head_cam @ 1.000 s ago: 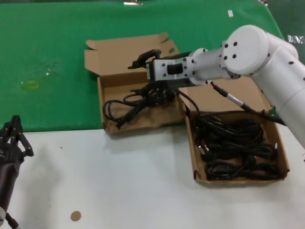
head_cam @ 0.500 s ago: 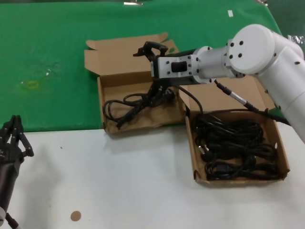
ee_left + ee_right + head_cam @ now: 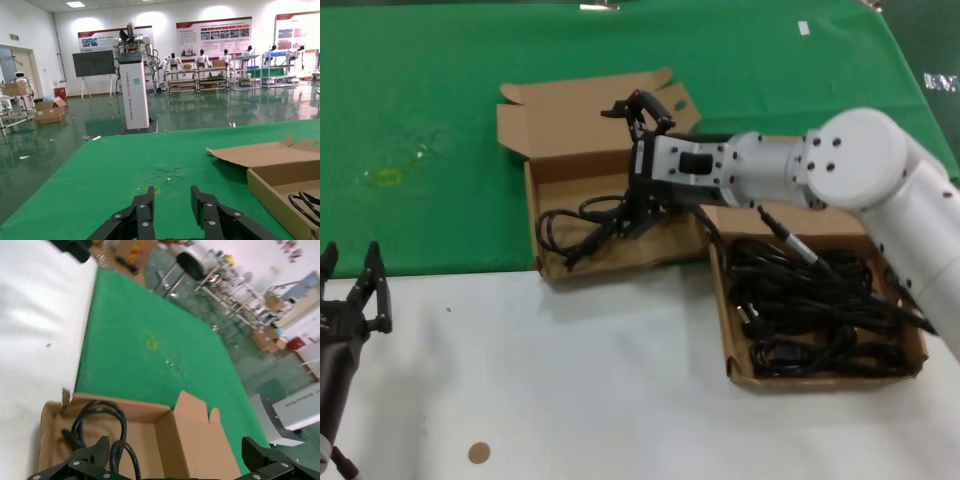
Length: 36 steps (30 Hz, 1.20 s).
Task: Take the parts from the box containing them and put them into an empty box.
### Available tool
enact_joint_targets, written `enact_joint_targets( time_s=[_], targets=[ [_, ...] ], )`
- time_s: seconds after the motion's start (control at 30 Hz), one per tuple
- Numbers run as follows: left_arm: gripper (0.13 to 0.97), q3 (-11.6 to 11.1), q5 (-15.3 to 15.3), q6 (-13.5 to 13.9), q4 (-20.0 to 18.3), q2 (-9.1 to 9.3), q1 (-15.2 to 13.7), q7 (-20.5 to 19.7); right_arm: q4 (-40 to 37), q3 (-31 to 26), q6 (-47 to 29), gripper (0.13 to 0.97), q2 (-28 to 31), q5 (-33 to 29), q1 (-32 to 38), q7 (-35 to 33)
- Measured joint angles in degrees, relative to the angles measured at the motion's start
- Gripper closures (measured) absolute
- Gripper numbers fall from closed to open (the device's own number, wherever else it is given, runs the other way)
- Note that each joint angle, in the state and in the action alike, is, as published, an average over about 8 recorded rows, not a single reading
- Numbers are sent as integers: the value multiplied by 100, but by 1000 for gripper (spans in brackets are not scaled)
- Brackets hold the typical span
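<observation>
On the white tabletop (image 3: 570, 380) the nearer box (image 3: 916, 335), at the robot's right, is full of black coiled power cords (image 3: 815, 315) lying in several bundles. The farther box (image 3: 548, 262), to the left of it and partly on the green cloth (image 3: 430, 120), holds one cord (image 3: 582, 225), spread loose on its floor, and its lid leans back open. Compared with one second ago, the right arm is turned more to the left and its elbow sits lower over the full box; the cord in the farther box lies almost the same as before. The right hand (image 3: 642, 160) is over the back part of the farther box, released, with its fingers spread wide; the lower finger is close by the cord, but I cannot tell if it touches. The left hand (image 3: 355, 295) waits at the near left edge, also open and holding nothing.
</observation>
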Motion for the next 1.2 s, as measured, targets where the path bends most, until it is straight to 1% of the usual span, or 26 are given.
enact_joint_targets(
  time_s=[0.1, 0.2, 0.33, 0.4, 0.6, 0.63, 0.9, 0.93, 1.2],
  targets=[
    [789, 0, 0, 0, 0, 0, 0, 0, 172, 133, 187, 174, 11, 135, -251, 51],
    [737, 0, 0, 0, 0, 0, 0, 0, 340, 264, 370, 163, 23, 267, -503, 100],
    [737, 0, 0, 0, 0, 0, 0, 0, 562, 438, 611, 140, 38, 442, -837, 165],
    [685, 0, 0, 0, 0, 0, 0, 0, 677, 528, 736, 129, 45, 533, -1009, 199],
    [529, 0, 0, 0, 0, 0, 0, 0, 1020, 798, 1110, 129, 68, 803, -1522, 301],
    [529, 0, 0, 0, 0, 0, 0, 0, 1075, 842, 1170, 129, 72, 847, -1605, 317],
    [325, 0, -1, 0, 0, 0, 0, 0, 1533, 1199, 1667, 129, 103, 1206, -2287, 451],
    [325, 0, -1, 0, 0, 0, 0, 0, 1589, 1242, 1730, 129, 107, 1251, -2371, 468],
    [194, 0, -1, 0, 0, 0, 0, 1, 2045, 1599, 2227, 129, 137, 1610, -3053, 603]
  ],
)
